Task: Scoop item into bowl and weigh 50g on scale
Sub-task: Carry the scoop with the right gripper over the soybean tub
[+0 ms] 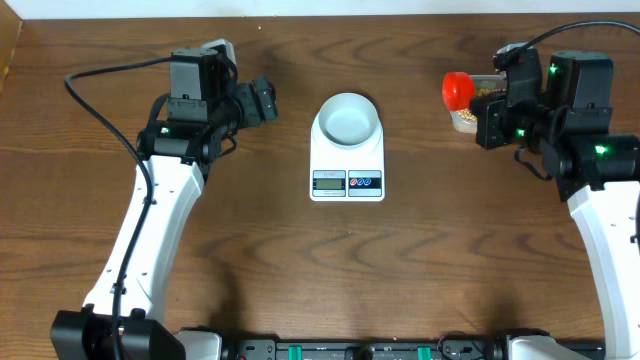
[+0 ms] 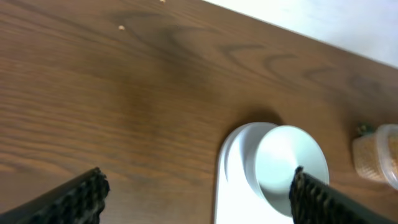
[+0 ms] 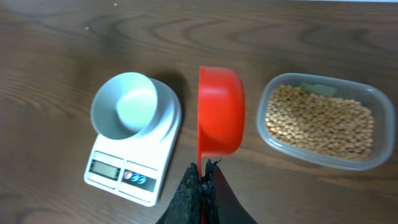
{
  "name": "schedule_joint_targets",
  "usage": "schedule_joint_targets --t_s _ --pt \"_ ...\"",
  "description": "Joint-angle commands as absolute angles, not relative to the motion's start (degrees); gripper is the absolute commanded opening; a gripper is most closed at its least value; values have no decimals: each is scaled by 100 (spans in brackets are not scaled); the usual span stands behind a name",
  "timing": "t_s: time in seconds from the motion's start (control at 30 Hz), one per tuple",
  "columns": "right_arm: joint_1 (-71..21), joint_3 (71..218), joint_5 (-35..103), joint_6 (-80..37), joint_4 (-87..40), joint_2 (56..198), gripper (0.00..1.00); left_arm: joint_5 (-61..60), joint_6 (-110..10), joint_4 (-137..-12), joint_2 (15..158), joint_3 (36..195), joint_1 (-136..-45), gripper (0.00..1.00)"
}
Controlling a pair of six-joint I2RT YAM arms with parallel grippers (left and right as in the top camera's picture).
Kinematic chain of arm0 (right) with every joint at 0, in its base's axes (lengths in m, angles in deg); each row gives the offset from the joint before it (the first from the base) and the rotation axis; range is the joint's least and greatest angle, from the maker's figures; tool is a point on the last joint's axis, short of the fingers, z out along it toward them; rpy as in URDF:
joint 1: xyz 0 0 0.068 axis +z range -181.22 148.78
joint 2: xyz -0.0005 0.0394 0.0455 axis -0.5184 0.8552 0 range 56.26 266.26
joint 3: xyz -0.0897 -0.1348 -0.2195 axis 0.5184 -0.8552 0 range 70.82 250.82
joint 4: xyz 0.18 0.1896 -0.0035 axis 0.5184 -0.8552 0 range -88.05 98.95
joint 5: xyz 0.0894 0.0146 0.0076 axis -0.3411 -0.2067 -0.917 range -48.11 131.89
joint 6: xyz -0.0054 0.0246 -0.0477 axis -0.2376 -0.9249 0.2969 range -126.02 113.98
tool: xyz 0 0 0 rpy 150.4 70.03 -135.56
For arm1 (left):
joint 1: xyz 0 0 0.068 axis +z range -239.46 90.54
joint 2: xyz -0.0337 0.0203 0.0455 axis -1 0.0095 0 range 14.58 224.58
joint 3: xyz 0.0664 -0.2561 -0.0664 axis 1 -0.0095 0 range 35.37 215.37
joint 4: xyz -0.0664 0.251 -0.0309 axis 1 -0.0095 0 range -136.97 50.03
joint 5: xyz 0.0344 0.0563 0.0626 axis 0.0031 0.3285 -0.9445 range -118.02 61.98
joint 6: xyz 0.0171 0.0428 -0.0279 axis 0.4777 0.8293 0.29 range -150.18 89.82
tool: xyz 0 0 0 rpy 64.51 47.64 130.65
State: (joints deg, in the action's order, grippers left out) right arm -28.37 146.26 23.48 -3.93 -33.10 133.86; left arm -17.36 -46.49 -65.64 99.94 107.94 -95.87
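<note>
Black jaws of the right gripper (image 3: 202, 183) pinch the handle of a red scoop (image 3: 221, 112) at frame centre. It sits between the beans (image 3: 320, 121) in a clear tub (image 3: 336, 160) at right and the bowl (image 3: 124, 106) resting on the scale (image 3: 134, 171) at left. The left gripper (image 2: 199, 186) gapes wide and holds nothing, over the wooden table (image 2: 93, 93).

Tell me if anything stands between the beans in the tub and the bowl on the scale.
Yes. Only the red scoop, gripped by the right end effector, hangs between the tub of beans and the empty bowl on the scale.
</note>
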Motion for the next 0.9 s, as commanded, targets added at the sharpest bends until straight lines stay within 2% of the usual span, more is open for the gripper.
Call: schedule_joint_targets --t_s 0.0,0.87 --pt "-2868 14715 2643 -184 -3307 13364 1 -2213 -4501 -6577 9948 10836 -9546 97" --pt "-3202 14715 2678 -11 -3320 13524 1 -2462 -4501 -6618 9955 10836 -9546 98"
